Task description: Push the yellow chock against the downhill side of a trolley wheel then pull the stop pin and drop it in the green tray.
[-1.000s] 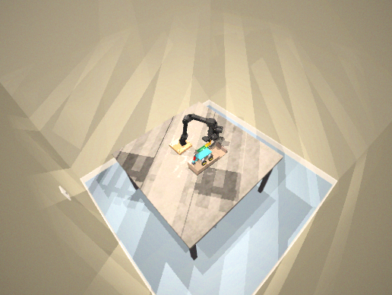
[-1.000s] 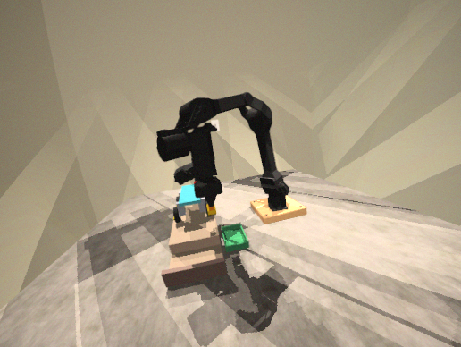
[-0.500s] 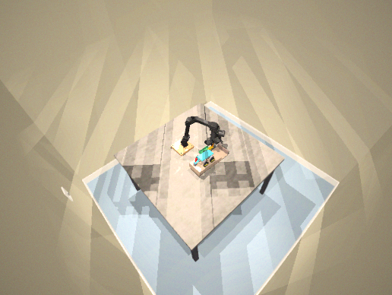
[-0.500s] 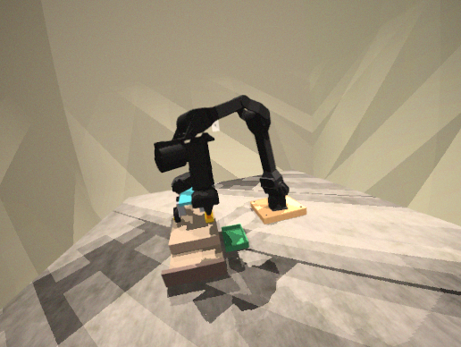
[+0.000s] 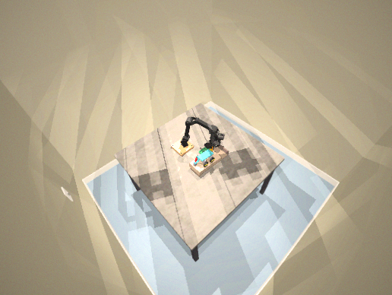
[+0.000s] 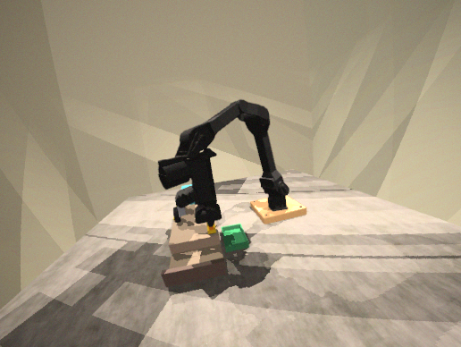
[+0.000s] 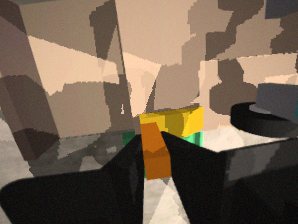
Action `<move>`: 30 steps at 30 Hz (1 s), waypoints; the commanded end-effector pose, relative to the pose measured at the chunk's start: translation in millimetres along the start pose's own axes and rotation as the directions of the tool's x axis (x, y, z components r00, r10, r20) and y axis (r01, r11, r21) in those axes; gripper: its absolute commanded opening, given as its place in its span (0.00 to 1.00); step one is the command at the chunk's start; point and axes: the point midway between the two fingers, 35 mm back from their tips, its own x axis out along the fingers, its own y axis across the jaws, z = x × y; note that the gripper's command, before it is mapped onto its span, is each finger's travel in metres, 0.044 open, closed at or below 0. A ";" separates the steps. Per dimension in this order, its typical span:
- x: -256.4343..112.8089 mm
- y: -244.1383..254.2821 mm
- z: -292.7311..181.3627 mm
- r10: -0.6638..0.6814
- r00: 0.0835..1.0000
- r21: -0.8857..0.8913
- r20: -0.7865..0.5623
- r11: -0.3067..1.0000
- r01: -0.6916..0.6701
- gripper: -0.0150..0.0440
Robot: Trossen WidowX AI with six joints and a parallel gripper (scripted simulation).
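My gripper (image 6: 210, 223) (image 7: 150, 138) is shut on the orange handle of the yellow chock (image 6: 211, 229) (image 7: 186, 121). The chock is at the tray-side edge of the ramp (image 6: 192, 242) (image 7: 160, 35), low over its surface; whether it touches is unclear. It is downhill of the near wheel (image 7: 262, 121), with a visible gap between them. The cyan trolley (image 5: 205, 156) stands on the ramp, mostly hidden behind the arm in the exterior view. The red-headed stop pin (image 5: 196, 160) shows at its uphill end. The green tray (image 6: 245, 246) sits beside the ramp, partly hidden in the wrist view.
The arm's base stands on a wooden plate (image 5: 181, 152) (image 6: 286, 216) beyond the tray. The ramp's downhill end has a raised end stop (image 6: 196, 274). The arm's forearm and wrist hang above the ramp beside the trolley.
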 end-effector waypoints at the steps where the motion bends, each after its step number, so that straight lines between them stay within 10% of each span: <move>1: 2.8 -0.5 0.7 -0.002 1.000 -0.006 0.003 1.000 0.002 0.25; 30: 2.7 -28.9 -1.0 -0.004 1.000 -0.006 0.003 1.000 0.004 0.25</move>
